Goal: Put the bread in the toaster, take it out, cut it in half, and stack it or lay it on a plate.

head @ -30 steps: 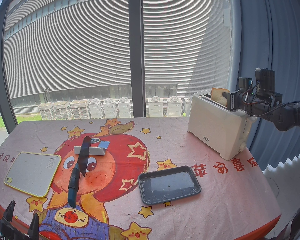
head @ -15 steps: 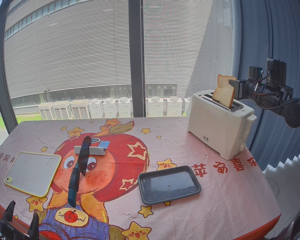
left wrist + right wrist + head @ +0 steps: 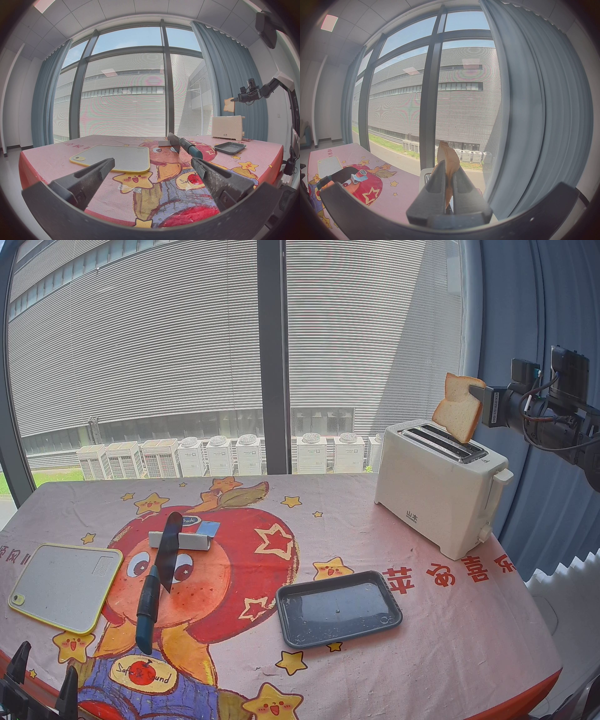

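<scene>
Now bread (image 3: 459, 407) hangs clear of toaster (image 3: 437, 502), risen from slot; right jaws pinch it, left jaws open, empty; cutting next.

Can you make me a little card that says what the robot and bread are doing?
Toaster: white boxy toaster, both slots empty
Bread: tan toasted bread slice, in the air just above it
Right gripper: shut on the slice
Left gripper: open, holding nothing
Tray: black rectangular tray, empty
Knife: dark blue-handled knife, propped on a white stand

Tall windows (image 3: 144, 352) face a grey louvred building (image 3: 375, 334) in daylight, blue curtains (image 3: 531, 334) flanking, tiled ceiling (image 3: 125, 9) above
</scene>
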